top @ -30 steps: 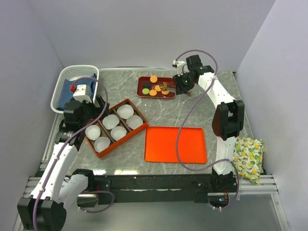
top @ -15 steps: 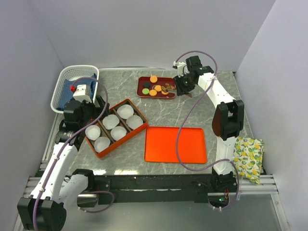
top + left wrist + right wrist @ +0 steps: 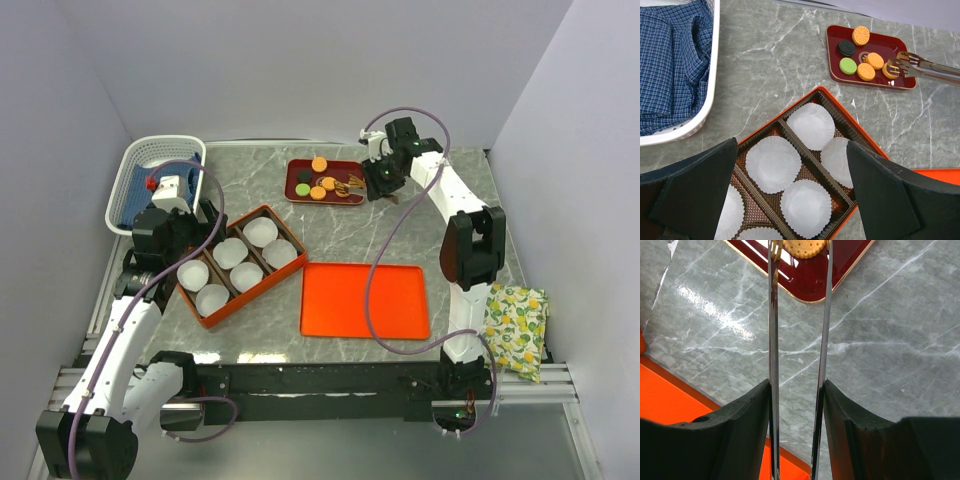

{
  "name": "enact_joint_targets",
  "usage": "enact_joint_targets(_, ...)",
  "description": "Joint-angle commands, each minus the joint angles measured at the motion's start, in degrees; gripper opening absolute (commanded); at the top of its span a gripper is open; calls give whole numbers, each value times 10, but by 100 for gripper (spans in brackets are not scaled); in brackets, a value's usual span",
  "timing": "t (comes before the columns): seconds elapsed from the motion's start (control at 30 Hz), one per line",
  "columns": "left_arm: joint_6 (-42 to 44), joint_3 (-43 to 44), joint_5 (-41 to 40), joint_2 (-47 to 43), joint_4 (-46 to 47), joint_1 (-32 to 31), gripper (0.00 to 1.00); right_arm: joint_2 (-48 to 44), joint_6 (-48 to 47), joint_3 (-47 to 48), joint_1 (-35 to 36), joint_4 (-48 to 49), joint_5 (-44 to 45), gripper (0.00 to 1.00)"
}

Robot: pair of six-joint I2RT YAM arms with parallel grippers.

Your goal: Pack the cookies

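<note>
Several cookies lie on a dark red tray (image 3: 296, 170): orange ones (image 3: 860, 35), a black one (image 3: 846, 48) and a green one (image 3: 848, 65). My right gripper (image 3: 384, 176) (image 3: 796, 390) is shut on metal tongs (image 3: 773, 340) (image 3: 930, 70). The tong tips stand on either side of an orange cookie (image 3: 802, 247) (image 3: 888, 71) at the tray's right end. I cannot tell whether that cookie is lifted. My left gripper (image 3: 791, 145) (image 3: 185, 240) hangs open over an orange box (image 3: 816, 90) (image 3: 293, 232) holding white paper cups (image 3: 772, 162), with nothing between its fingers.
A white basket (image 3: 140, 158) with a blue plaid cloth (image 3: 670, 60) stands at the far left. A flat orange lid (image 3: 365, 300) lies to the right of the box. A lemon-print cloth (image 3: 517, 325) lies at the right edge.
My right gripper with the tongs has shifted slightly toward the near side by the tray's right end. The left arm has not moved.
</note>
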Motion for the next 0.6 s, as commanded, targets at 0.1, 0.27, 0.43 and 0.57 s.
enact_joint_targets(0.1, 9, 12, 12, -2, 17, 1, 96, 8, -3, -6, 1, 1, 7, 51)
enact_joint_targets(0.27, 9, 11, 11, -1, 18, 0, 96, 13, -3, -4, 1, -4, 12, 51)
enact_joint_targets(0.43, 9, 12, 13, -3, 18, 0, 96, 6, -3, -10, 2, -4, 12, 53)
enact_joint_targets(0.57, 9, 12, 13, -4, 18, 1, 96, 3, -2, -12, 3, -4, 10, 53)
